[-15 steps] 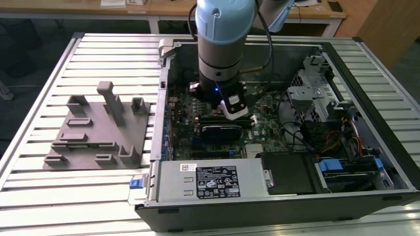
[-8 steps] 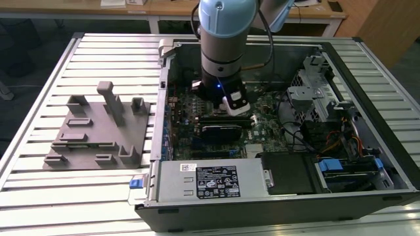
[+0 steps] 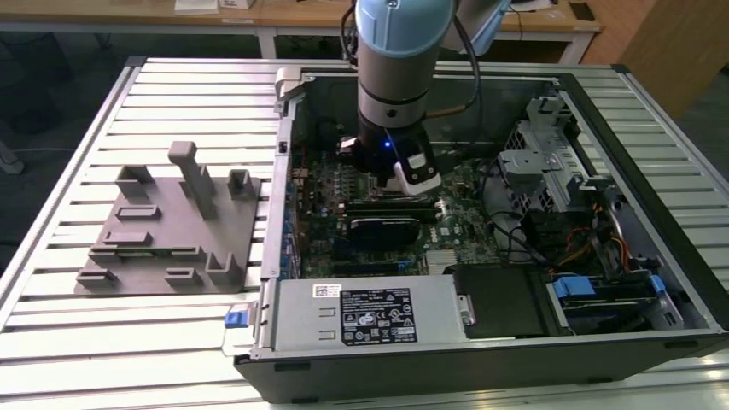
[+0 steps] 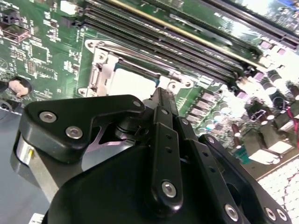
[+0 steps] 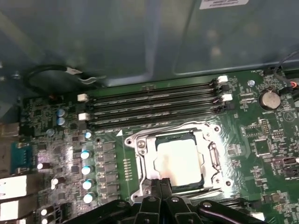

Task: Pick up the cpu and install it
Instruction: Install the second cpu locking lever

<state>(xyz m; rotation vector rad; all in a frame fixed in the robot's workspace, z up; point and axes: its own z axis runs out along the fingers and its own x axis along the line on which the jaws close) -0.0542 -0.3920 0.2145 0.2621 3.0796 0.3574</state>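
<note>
No text can be read. The power supply (image 3: 364, 316), at the lower centre of the exterior view, carries white and black labels with print too small to resolve. The white sticker (image 5: 223, 3) on the case wall is likewise illegible.

An open PC case (image 3: 638, 128) lies on a slatted table (image 3: 68, 342). Inside the case, a green motherboard (image 5: 261, 149) carries black memory slots (image 5: 149, 100) and a coin cell (image 5: 269, 99). A silver power supply (image 3: 364, 314) fills the case's near edge. A grey fixture (image 3: 171, 231) sits outside the case, towards the exterior view's left
</note>
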